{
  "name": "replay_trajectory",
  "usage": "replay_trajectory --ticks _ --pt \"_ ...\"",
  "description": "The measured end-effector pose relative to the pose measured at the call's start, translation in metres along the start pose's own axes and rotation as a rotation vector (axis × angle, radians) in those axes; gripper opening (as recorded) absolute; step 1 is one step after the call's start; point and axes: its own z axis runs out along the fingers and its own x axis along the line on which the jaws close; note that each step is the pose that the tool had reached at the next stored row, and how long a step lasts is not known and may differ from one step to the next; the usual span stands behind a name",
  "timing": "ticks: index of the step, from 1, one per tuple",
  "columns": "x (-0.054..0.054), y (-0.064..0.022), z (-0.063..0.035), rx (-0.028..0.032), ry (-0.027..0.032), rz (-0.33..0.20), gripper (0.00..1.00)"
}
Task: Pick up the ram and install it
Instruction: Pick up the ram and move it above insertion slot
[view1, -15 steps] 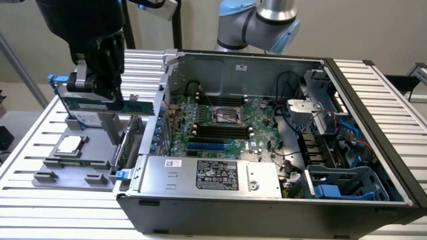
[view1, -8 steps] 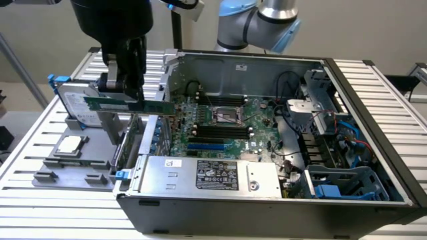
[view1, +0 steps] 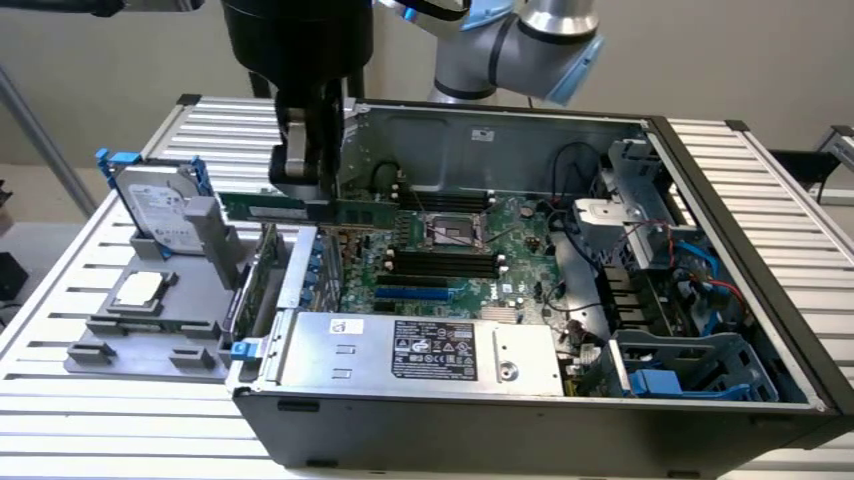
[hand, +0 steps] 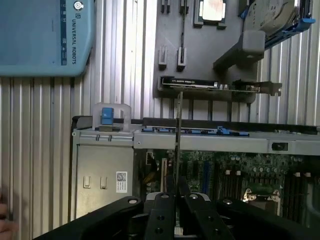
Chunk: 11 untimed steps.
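My black gripper (view1: 307, 195) hangs above the open computer case (view1: 747, 300), near its wall on the exterior view's left. It is shut on the ram (view1: 367, 213), a thin green stick held level and lengthwise above the case rim. In the wrist view the ram (hand: 178, 140) shows edge-on as a thin line running out from between my fingers (hand: 160, 212), with the gripper (hand: 177, 200) over the motherboard (hand: 240, 170). The black memory slots (view1: 441, 265) lie lower on the motherboard (view1: 521, 230), to the exterior view's right of the ram.
A grey parts holder (view1: 147, 330) on the slatted table carries a hard drive (view1: 160, 205) and a processor chip (view1: 140, 290). A green card with a metal bracket (hand: 220, 86) stands between holder and case. The power supply box (view1: 414, 350) fills the case's near side. Cables and a drive cage (view1: 681, 365) crowd the right.
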Motion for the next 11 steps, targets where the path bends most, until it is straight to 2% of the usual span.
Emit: replay_trajectory --ticks 4,11 --pt "-0.006 -0.0177 0.0003 -0.0001 0.0000 0.000 0.14" --pt "-0.022 -0.0423 0.0026 0.0000 0.0000 0.000 0.14"
